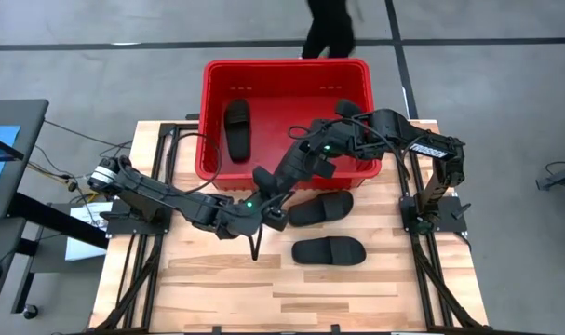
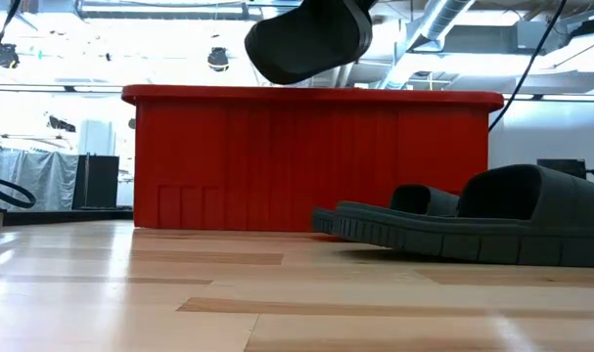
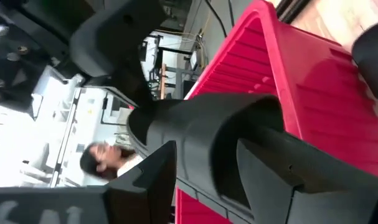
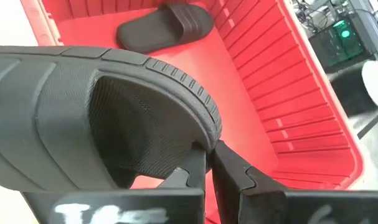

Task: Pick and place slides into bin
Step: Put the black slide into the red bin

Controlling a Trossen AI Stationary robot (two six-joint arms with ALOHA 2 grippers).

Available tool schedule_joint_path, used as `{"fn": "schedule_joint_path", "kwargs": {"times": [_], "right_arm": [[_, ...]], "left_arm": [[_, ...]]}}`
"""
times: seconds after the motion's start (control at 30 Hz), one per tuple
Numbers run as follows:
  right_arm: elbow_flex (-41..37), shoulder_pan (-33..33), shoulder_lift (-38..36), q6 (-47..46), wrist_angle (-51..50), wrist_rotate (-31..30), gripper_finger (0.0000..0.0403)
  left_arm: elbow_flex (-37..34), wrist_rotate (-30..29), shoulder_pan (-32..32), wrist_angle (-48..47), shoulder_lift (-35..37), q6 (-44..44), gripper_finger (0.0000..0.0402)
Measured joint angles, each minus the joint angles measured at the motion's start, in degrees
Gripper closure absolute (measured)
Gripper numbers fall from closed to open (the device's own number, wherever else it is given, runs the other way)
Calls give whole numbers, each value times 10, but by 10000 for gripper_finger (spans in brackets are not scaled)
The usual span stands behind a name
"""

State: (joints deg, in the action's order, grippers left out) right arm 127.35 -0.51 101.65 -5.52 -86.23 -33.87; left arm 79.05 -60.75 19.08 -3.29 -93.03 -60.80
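Note:
One black slide (image 2: 306, 39) hangs in the air over the near wall of the red bin (image 1: 287, 63), with both grippers at it. My left gripper (image 3: 207, 149) reaches in from the table's left and has the slide (image 3: 207, 124) between its wide-set fingers. My right gripper (image 4: 208, 152) comes from the right, across the bin, and is shut at the slide's edge. Another slide (image 1: 236, 128) lies flat on the bin floor at its left. Two slides (image 1: 321, 207) (image 1: 329, 250) lie on the table in front of the bin. My left gripper has the slide between its two part-open fingers (image 3: 273, 171), one on each side of the slide's body (image 3: 195, 118). The fingers come nearly level from the table's left. The slide is lifted clear, beside the bin's wall. My right gripper pinches the ribbed rim of the slide's sole (image 4: 201, 134) at its fingertips, slanting down from the table's right. The fingertips hide the exact place of contact. The slide hangs clear above the bin's inside, its strap opening facing the wrist camera.
A person (image 1: 329, 28) stands on the floor beyond the bin's far wall, and a person (image 3: 108, 162) shows in the room in the left wrist view. Bare wooden tabletop (image 1: 263, 288) stretches toward the near edge. Black frame rails run along both table sides.

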Motion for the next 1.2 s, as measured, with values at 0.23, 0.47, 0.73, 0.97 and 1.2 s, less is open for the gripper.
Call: {"fn": "schedule_joint_path", "kwargs": {"times": [0.23, 0.47, 0.73, 0.97, 1.2], "right_arm": [[0, 1, 0, 9, 25, 11, 403], [0, 13, 0, 10, 36, 14, 403], [0, 24, 0, 10, 41, 18, 403], [0, 27, 0, 15, 44, 21, 403], [0, 26, 0, 25, 42, 23, 403]], "left_arm": [[0, -4, -3, -37, 0, 8, 242], [0, -41, -13, -38, 0, 14, 242], [0, -53, -18, -38, 0, 14, 242], [0, -62, -18, -35, 0, 16, 307], [0, -83, -18, -16, 2, 23, 396]]}}
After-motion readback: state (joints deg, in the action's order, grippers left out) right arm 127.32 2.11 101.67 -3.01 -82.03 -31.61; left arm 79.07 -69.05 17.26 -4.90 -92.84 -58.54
